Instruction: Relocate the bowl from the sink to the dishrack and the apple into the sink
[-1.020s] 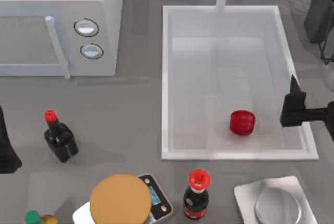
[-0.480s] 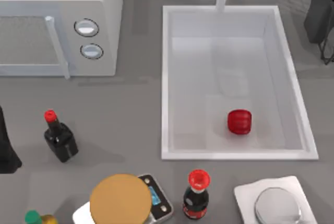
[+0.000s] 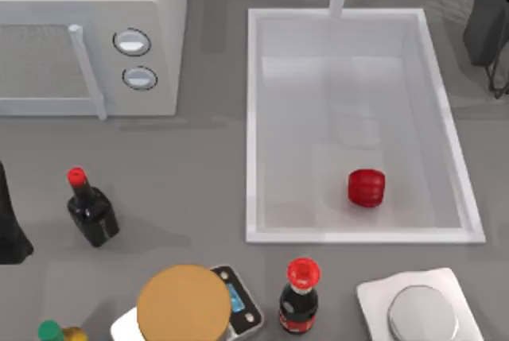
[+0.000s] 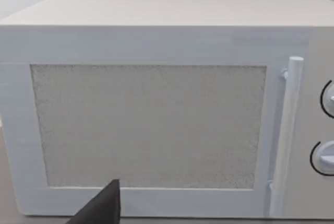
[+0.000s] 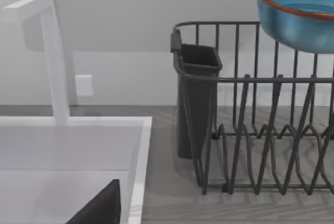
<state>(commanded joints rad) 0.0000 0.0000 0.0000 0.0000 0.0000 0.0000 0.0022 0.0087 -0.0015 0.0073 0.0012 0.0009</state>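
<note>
The red apple lies on the floor of the white sink, toward its front. The blue bowl with a reddish rim rests high on the wires of the dark dishrack, past the sink's right rim. A dark part of my right gripper shows over the sink, facing the faucet post and the rack, with nothing in it. My left arm is parked at the table's left edge, and my left gripper faces the microwave door.
A white microwave stands at the back left. Along the front are a small dark bottle, a cola bottle, a scale bearing a tan disc and a white tray with a grey disc. The rack's black holder stands at the back right.
My right gripper, at the sink's right rim a second ago, has drawn away to the right and left the top view. The apple has shifted only slightly.
</note>
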